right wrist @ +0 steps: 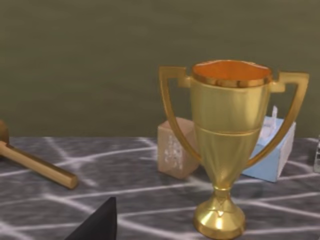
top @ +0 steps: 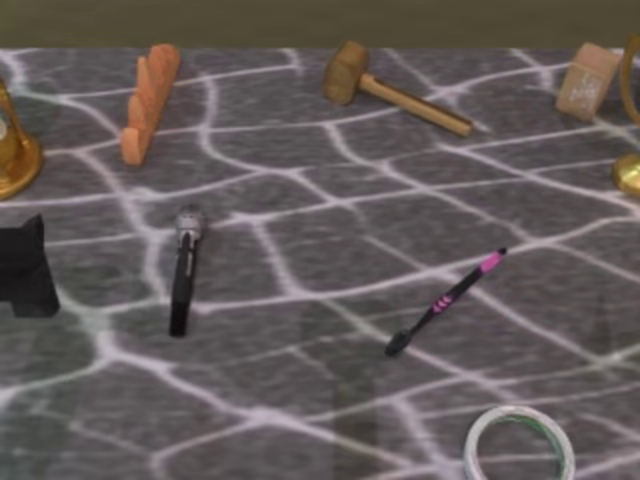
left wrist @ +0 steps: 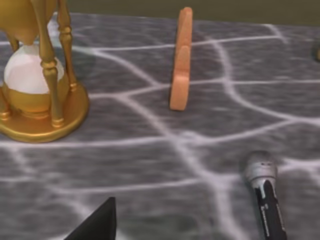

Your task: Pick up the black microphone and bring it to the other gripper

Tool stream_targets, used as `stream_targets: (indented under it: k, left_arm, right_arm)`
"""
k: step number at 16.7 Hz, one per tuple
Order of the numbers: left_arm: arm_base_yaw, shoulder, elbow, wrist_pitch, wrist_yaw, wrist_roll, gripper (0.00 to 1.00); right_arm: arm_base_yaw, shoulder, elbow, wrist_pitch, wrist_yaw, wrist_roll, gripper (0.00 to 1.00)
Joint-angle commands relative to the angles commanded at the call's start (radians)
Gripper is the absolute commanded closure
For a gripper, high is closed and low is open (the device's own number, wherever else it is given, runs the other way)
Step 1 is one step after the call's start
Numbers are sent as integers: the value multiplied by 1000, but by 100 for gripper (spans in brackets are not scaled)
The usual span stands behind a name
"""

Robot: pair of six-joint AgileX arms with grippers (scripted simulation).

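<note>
The black microphone [top: 184, 272] lies flat on the table at centre left, its silver mesh head [top: 190, 221] pointing to the far side. In the left wrist view the microphone [left wrist: 266, 196] lies apart from my one visible fingertip [left wrist: 101, 224]. My left gripper [top: 25, 270] sits at the table's left edge, left of the microphone, open and holding nothing. My right gripper is out of the top view. Only one of its fingertips [right wrist: 101, 224] shows in the right wrist view, with bare table beside it, near a gold trophy [right wrist: 230, 145].
A black toothbrush with pink marks [top: 446, 301] lies at centre right. A gold hourglass [left wrist: 37, 75] and an orange ridged piece [top: 148, 100] stand at the far left. A wooden mallet [top: 390, 88], a tan box [top: 587, 80] and a tape roll [top: 518, 443] are also on the table.
</note>
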Motion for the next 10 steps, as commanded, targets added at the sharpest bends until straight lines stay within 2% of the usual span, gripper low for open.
stream_targets:
  k: [10]
  left_arm:
    - [-160, 1024, 668, -471, -1, -144, 0]
  right_arm:
    - [0, 0, 0, 0, 0, 0, 0]
